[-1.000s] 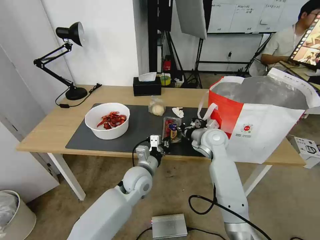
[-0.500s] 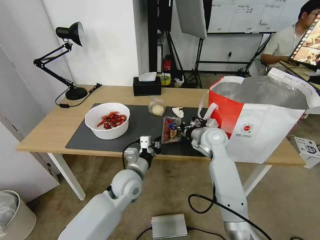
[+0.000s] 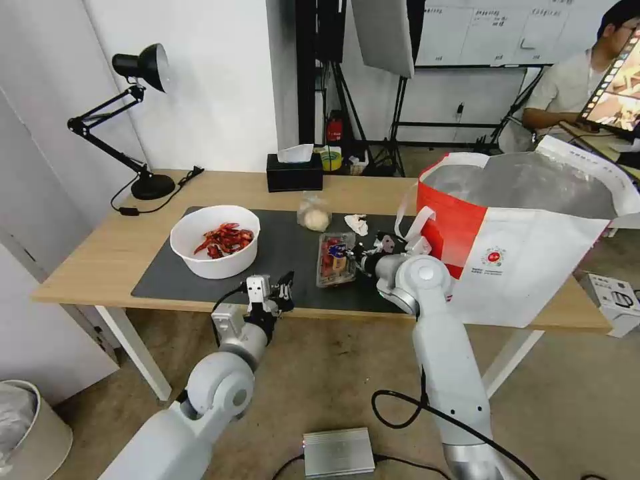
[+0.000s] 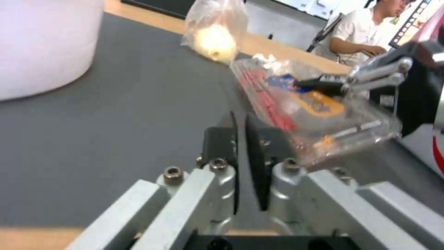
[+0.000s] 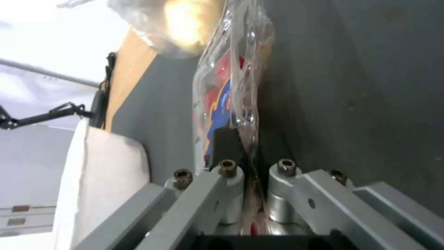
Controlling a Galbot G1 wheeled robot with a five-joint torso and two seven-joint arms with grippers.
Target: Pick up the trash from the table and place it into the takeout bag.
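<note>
My right gripper [image 3: 357, 256] [image 5: 245, 139] is shut on the right rim of the clear plastic tray with red bits [image 3: 335, 259] [image 5: 227, 86] [image 4: 314, 107], which sits tilted just above the dark grey mat [image 3: 280, 257]. My left gripper [image 3: 283, 290] [image 4: 238, 132] is slightly open and empty at the mat's front edge, left of the tray. On the mat's left side stands the white bowl of red shells [image 3: 215, 241] [image 4: 41, 45]. The bagged beige lump [image 3: 314, 215] [image 4: 215, 38] and the crumpled tissue [image 3: 356, 223] lie behind the tray. The takeout bag [image 3: 527, 233] stands open on the table's [image 3: 100, 253] right end.
A black tissue box [image 3: 294, 172] sits at the table's back edge and a black desk lamp [image 3: 137, 120] at the back left. On the floor are a silver box [image 3: 339, 452] and cables. A bin [image 3: 30, 427] stands at lower left.
My left gripper has drawn back leftward along the table's front edge, away from the tray. My right gripper has raised and tilted the tray, shifting it slightly back and left.
</note>
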